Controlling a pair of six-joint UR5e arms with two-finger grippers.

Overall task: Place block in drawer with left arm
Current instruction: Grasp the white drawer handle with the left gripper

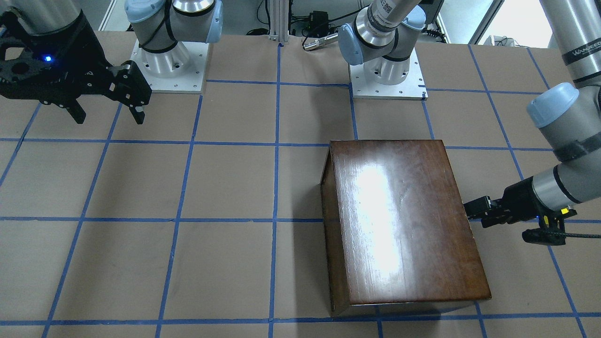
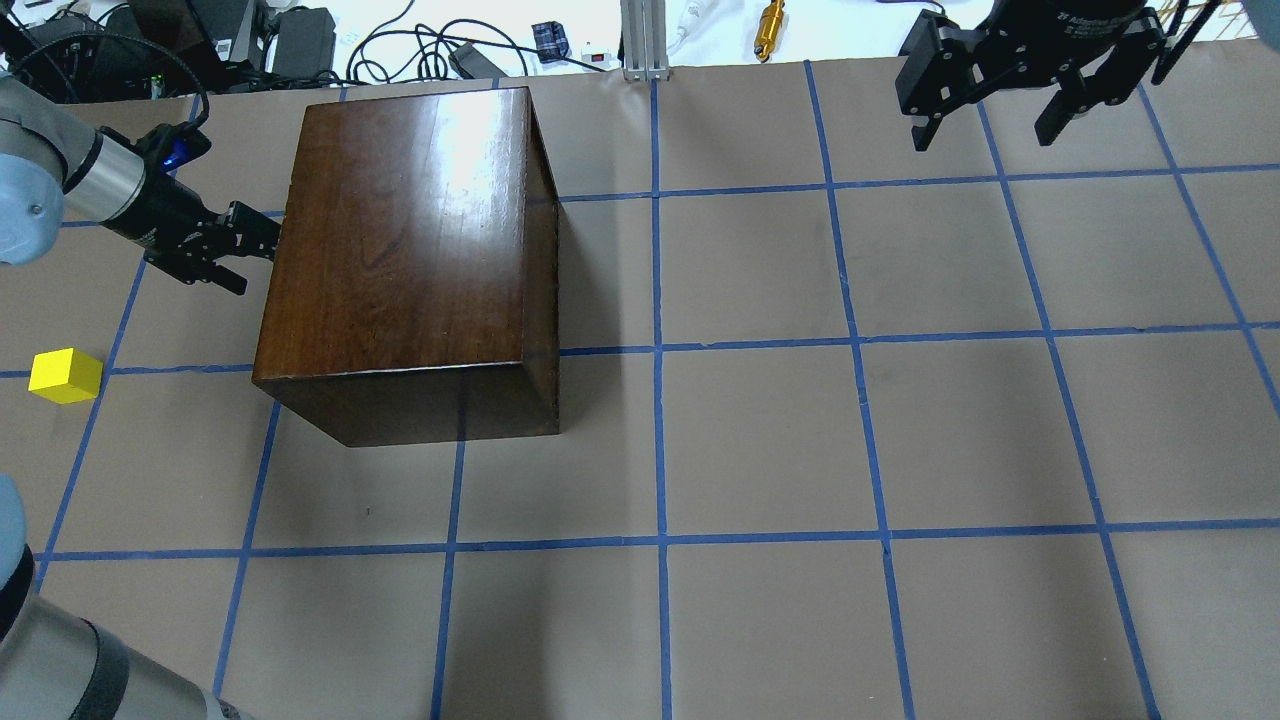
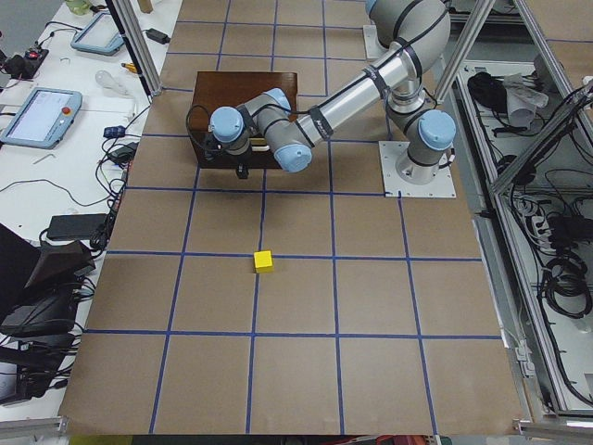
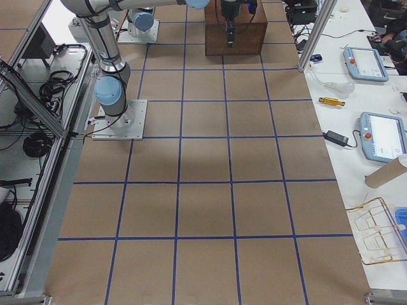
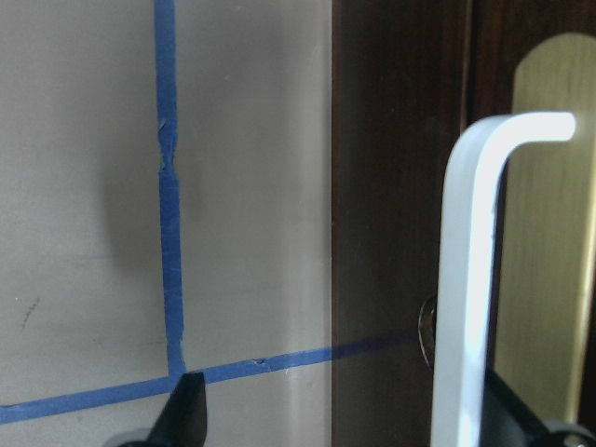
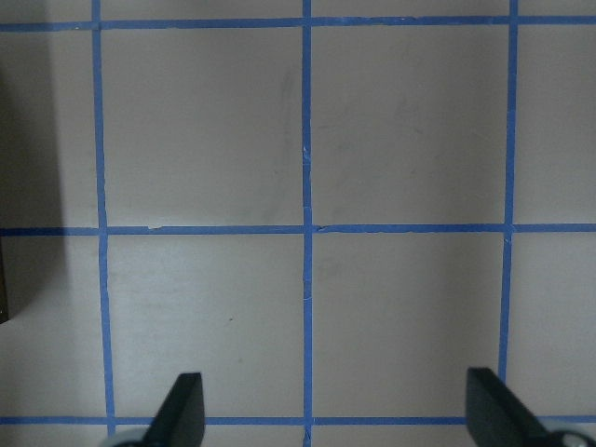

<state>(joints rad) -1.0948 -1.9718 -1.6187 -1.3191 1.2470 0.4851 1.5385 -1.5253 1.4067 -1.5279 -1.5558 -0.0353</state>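
Handle (image 5: 466, 279), white, on the shut drawer (image 5: 396, 205): stands between the spread fingers of the left gripper (image 2: 248, 248), probably lined up there to pull the drawer out of the box (image 2: 400, 230) first.
Block (image 2: 65, 376): on the table (image 2: 760, 440), well apart from the box, untouched.
Right gripper (image 2: 982, 130): spread, empty, hanging clear.
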